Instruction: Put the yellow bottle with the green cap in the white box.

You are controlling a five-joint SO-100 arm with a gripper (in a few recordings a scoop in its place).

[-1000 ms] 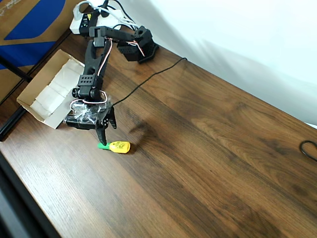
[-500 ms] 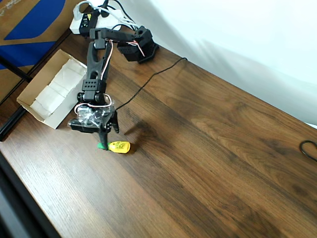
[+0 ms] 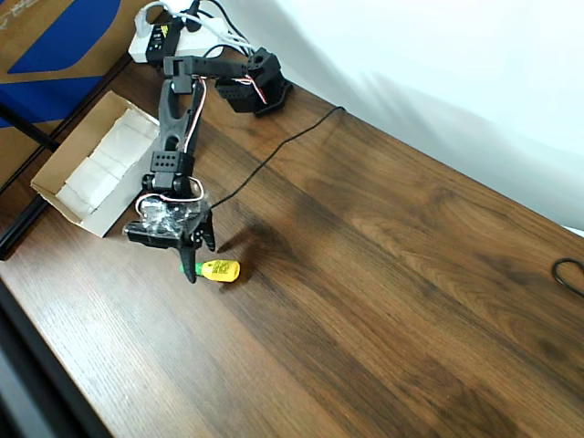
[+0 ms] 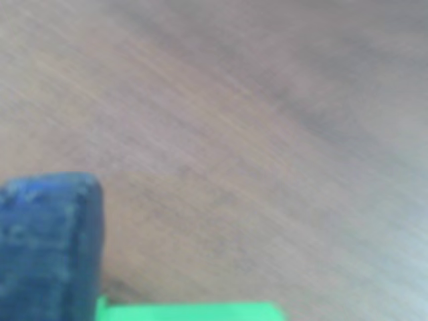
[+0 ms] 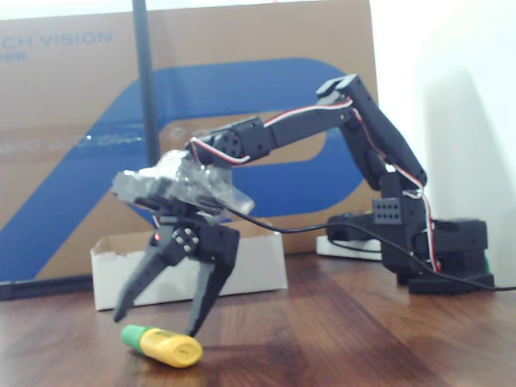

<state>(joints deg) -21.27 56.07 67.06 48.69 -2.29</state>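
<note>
**Operator:** Lying on its side on the worktop (image 3: 383,301), the bottle (image 3: 219,269) has not shifted over the last second. What has changed is the end effector (image 3: 193,260): it has come down and drawn in toward the cap (image 5: 132,334) end.

**Technician:** Confirmed. In the fixed view the end effector (image 5: 157,314) stands with its two fingers spread apart, tips close above the bottle (image 5: 165,347), one near the cap end, the other over the yellow base end. Nothing is clamped yet. The wrist view shows one finger (image 4: 47,247) just beside the cap (image 4: 190,311).

**Operator:** Meaning for the task?

**Technician:** My judgement: the approach is nearly done, and the closing step is next.

**Operator:** Orientation?

**Technician:** In the overhead view the long axis runs roughly left to right, cap pointing left toward the end effector, rounded yellow base pointing right. The white box (image 3: 55,187) sits well apart, up and to the left, and its near wall (image 5: 258,266) stands behind the end effector in the fixed view.
</note>
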